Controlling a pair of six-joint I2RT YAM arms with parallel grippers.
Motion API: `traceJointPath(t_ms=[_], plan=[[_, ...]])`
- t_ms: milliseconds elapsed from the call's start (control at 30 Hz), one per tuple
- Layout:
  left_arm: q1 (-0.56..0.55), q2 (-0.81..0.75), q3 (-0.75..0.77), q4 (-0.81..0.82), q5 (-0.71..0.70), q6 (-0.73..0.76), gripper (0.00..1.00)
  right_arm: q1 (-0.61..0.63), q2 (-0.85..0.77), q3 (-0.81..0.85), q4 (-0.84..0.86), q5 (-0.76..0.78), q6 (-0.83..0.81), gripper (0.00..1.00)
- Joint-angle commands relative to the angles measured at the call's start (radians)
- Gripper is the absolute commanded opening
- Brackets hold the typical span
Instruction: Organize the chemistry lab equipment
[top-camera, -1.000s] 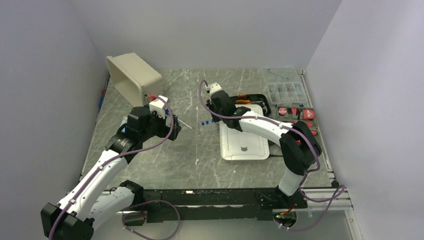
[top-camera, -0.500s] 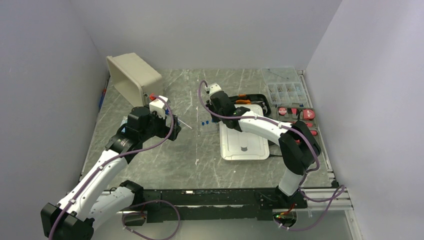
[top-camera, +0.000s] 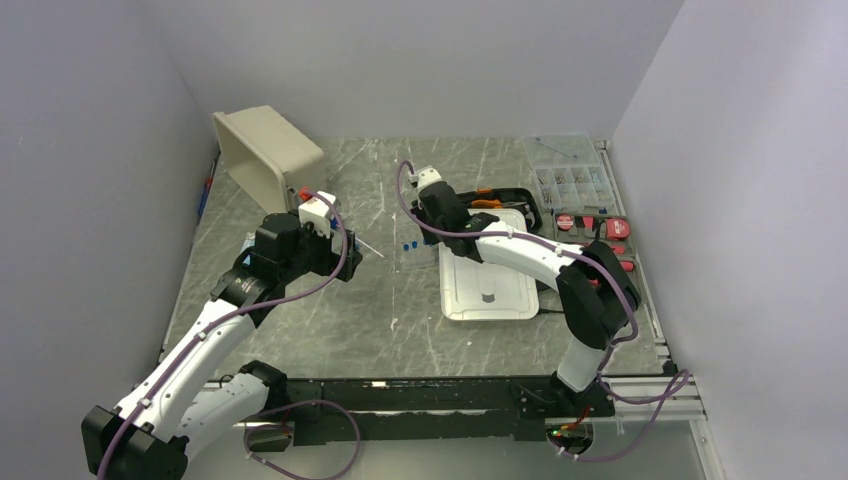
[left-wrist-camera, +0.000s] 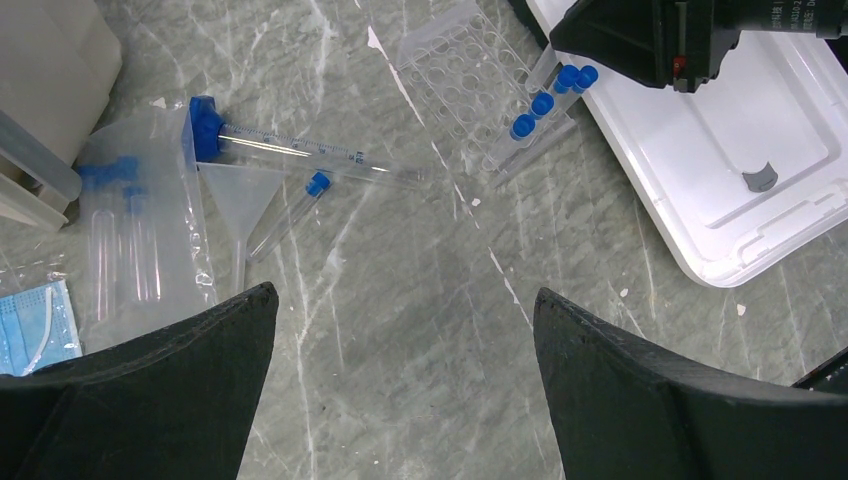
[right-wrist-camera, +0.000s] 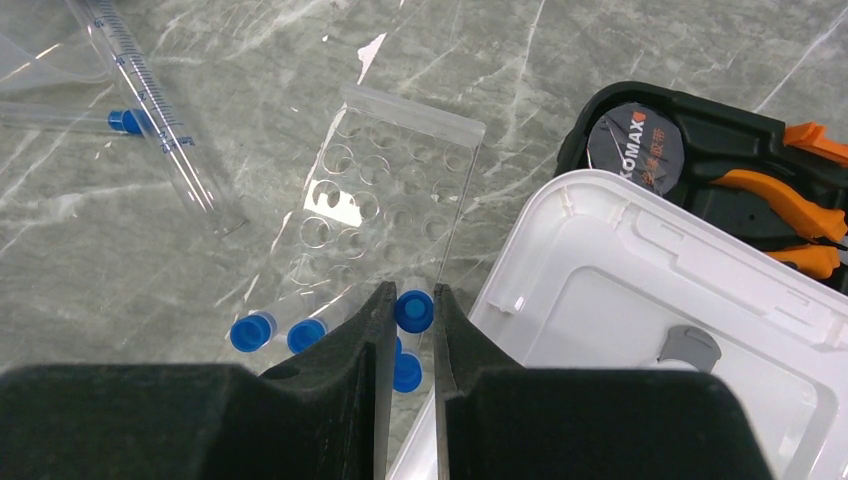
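Observation:
My right gripper (right-wrist-camera: 411, 300) is shut on a blue-capped clear tube (right-wrist-camera: 413, 311) at the near end of the flat clear perforated rack (right-wrist-camera: 390, 195). Two more blue-capped tubes (right-wrist-camera: 268, 332) lie left of it, and another blue cap (right-wrist-camera: 406, 372) shows below between the fingers. In the top view this gripper (top-camera: 428, 232) is beside the blue caps (top-camera: 407, 244). My left gripper (left-wrist-camera: 405, 300) is open and empty above bare table. Ahead of it lie a long graduated tube with a blue end (left-wrist-camera: 300, 155), a small blue-capped tube (left-wrist-camera: 290, 210), a clear funnel (left-wrist-camera: 235, 200) and the rack (left-wrist-camera: 465, 75).
A white tray (top-camera: 488, 280) lies right of the rack, touching the black case of orange-handled tools (top-camera: 505, 200). A clear parts box (top-camera: 572, 180) is at the far right. A beige bin (top-camera: 265, 155) lies tipped at the far left. A plastic bag with tubes (left-wrist-camera: 135, 240) and a blue mask (left-wrist-camera: 35, 320) lie left.

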Motion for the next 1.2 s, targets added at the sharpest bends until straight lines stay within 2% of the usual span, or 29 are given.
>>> traceJointPath(t_ms=[0,300,733,1000,1167], plan=[[0.001,-0.006,0.008,0.014,0.009,0.004,0.99,0.004,0.020,0.046,-0.046,0.002,0.011,0.08],[0.001,-0.002,0.010,0.011,0.011,0.003,0.99,0.006,0.019,0.077,-0.090,0.000,0.005,0.08],[0.001,0.001,0.009,0.011,0.007,0.004,1.00,0.008,0.026,0.029,-0.030,0.009,0.017,0.10],[0.001,0.002,0.010,0.010,0.006,0.005,0.99,0.008,0.027,0.033,-0.044,0.005,0.024,0.15],[0.001,0.001,0.009,0.010,0.007,0.005,0.99,0.006,0.019,0.037,-0.051,0.003,0.026,0.22]])
